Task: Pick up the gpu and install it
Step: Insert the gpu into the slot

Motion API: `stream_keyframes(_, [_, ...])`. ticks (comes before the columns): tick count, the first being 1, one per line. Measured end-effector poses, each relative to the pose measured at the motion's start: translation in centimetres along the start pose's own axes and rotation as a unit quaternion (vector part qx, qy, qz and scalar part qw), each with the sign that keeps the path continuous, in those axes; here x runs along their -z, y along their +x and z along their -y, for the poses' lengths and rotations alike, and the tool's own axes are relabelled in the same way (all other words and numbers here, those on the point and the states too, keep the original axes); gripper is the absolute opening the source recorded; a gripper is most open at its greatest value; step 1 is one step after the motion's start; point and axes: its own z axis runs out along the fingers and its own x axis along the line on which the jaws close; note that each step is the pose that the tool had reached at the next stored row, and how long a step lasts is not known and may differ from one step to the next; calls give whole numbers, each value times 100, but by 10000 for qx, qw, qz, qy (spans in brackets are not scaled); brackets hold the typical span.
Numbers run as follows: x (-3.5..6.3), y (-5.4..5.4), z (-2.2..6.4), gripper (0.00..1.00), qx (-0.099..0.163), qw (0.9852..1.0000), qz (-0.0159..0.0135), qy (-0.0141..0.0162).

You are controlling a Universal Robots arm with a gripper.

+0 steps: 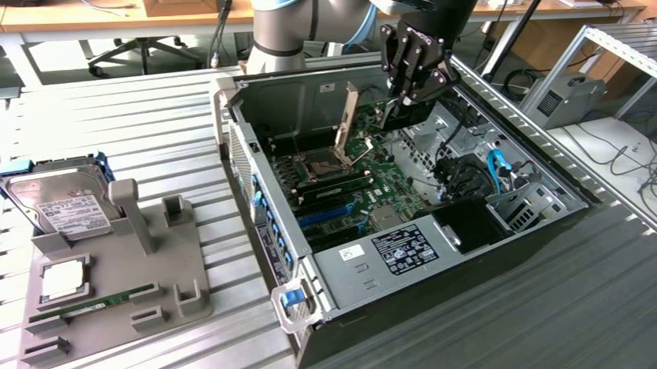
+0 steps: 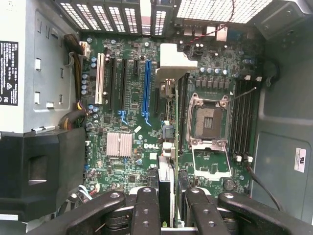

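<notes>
above green motherboard [image 2: 122, 171], gripper [image 2: 167, 210] pinches flat gpu [image 2: 166, 169].

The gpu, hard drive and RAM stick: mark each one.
gpu [image 2: 166, 183], wrist view, the card's near edge.
hard drive [image 1: 66, 209], exterior view, its white label.
RAM stick [image 1: 92, 304], exterior view, middle of its green board.

Robotics lab or workshop: slatted metal surface [image 1: 123, 115], opened computer case [image 1: 462, 292], wooden desks [image 1: 103, 15], office chair [image 1: 134, 50], loose cables [image 1: 621, 157] were present.
</notes>
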Motion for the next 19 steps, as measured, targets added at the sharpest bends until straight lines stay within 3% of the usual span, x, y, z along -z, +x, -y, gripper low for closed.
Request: stream_keyframes(19, [0,0,3,26,324,9995,-4,-7])
